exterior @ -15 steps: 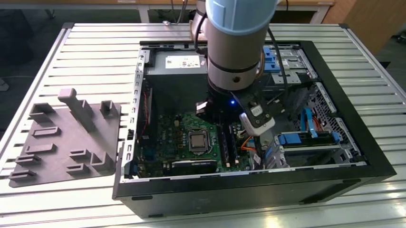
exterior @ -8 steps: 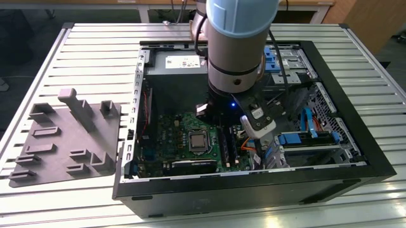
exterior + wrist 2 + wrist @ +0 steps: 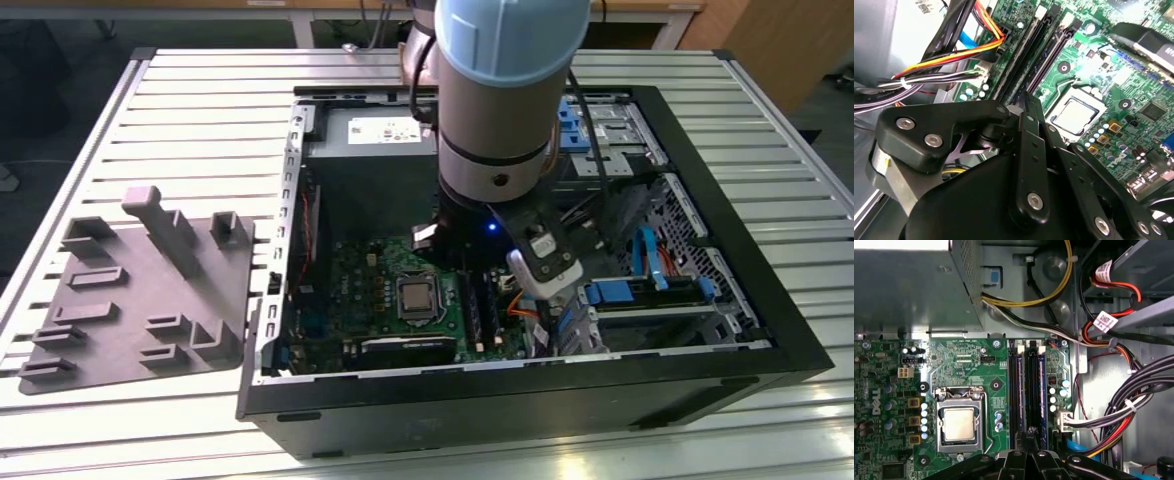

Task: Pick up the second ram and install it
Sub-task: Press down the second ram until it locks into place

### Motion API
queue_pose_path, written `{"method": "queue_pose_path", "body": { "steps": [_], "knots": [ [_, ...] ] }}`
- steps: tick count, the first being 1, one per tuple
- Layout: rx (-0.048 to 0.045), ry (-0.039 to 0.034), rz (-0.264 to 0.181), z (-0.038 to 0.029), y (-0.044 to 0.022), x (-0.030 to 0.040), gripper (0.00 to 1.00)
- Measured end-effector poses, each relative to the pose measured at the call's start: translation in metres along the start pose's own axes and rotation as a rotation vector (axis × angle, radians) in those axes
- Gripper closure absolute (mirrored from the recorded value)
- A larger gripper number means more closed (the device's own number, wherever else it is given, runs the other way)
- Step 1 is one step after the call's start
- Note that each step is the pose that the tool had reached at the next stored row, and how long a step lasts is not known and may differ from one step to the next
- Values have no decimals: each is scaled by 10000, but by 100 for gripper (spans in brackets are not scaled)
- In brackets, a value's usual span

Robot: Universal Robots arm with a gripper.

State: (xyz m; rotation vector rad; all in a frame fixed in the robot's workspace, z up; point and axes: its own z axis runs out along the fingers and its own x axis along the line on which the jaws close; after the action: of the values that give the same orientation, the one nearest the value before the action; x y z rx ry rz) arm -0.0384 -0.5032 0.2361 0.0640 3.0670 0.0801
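Observation:
My gripper (image 3: 517,292) hangs inside the open computer case (image 3: 747,370), low over the motherboard's black memory slots (image 3: 483,310). In both wrist views its fingers are drawn together into a narrow tip (image 3: 1030,431) (image 3: 1026,98) right above one end of the slots (image 3: 1016,385) (image 3: 1046,50). The slot under the tip (image 3: 1035,385) looks dark and filled along its length. I cannot tell the second ram apart from it, and nothing sits between the fingers.
The processor socket (image 3: 959,422) lies beside the slots. Cable bundles (image 3: 1134,400) and the power supply (image 3: 904,290) crowd the slots' other sides. A grey moulded tray (image 3: 120,320) with upright posts rests on the slatted table at the exterior view's left.

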Motion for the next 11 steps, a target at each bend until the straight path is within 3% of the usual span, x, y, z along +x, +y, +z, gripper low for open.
{"method": "queue_pose_path", "body": {
  "steps": [11],
  "knots": [
    [0, 0, 0, -3, -73, -3, 89]
  ]
}}
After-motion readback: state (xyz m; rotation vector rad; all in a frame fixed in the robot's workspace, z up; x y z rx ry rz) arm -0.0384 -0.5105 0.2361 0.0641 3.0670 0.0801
